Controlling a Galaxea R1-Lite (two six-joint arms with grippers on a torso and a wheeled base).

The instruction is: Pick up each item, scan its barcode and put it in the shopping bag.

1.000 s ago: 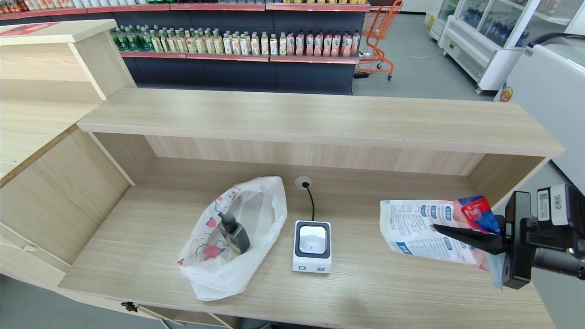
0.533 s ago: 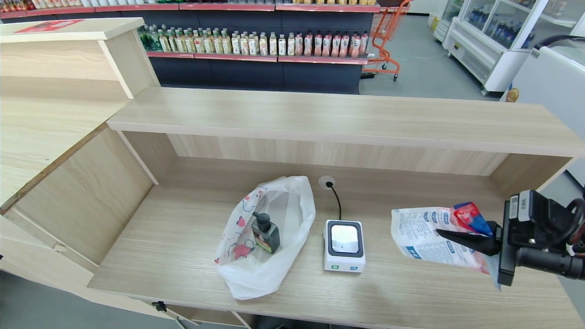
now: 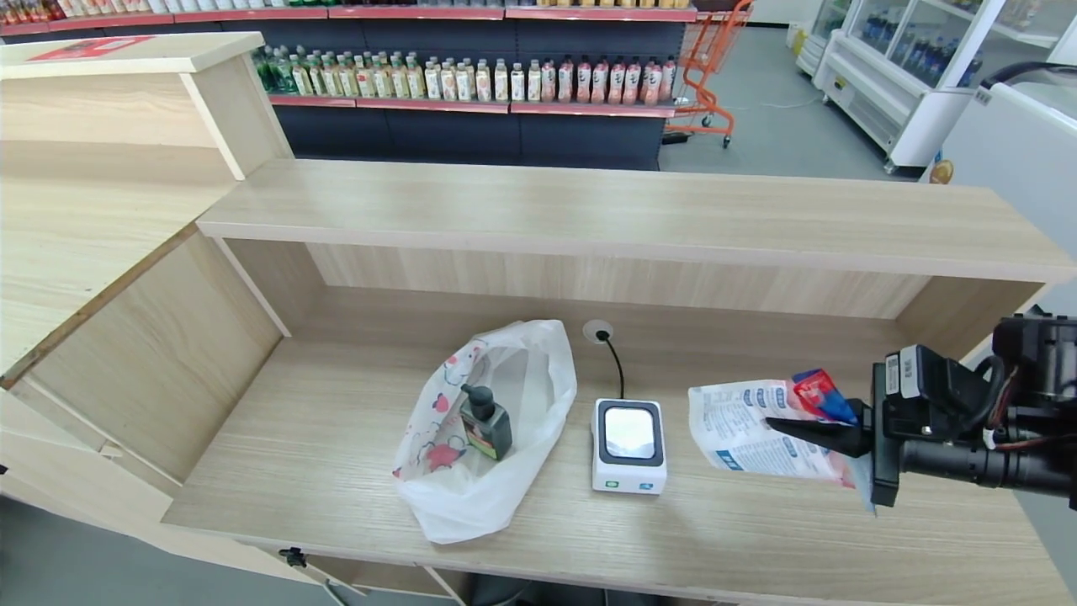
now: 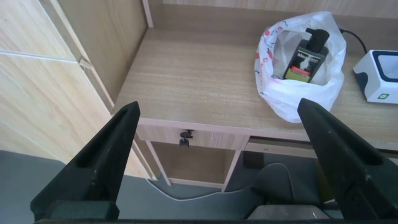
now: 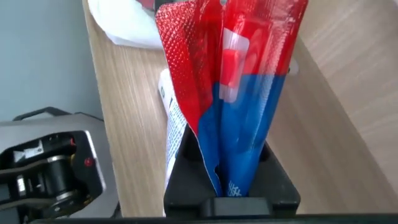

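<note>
My left jaws hang wide open and empty, short of the worktop's [image 3: 320,454] front edge. My right jaws are clamped on the printed pouch [image 3: 732,421], held above the worktop just right of the scanner [image 3: 628,444]; I judge it not yet scanned. Beyond the scanner to its left, a pump bottle [image 3: 485,423] already sits in the shopping bag [image 3: 458,509].

right gripper [image 3: 778,426] clamped, left gripper [image 4: 217,107] spread

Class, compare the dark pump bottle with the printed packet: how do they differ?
The pump bottle sits inside the shopping bag; the packet is held above the counter in the right pincer. The pump bottle is dark; the packet is mostly white. Both flank the scanner.
</note>
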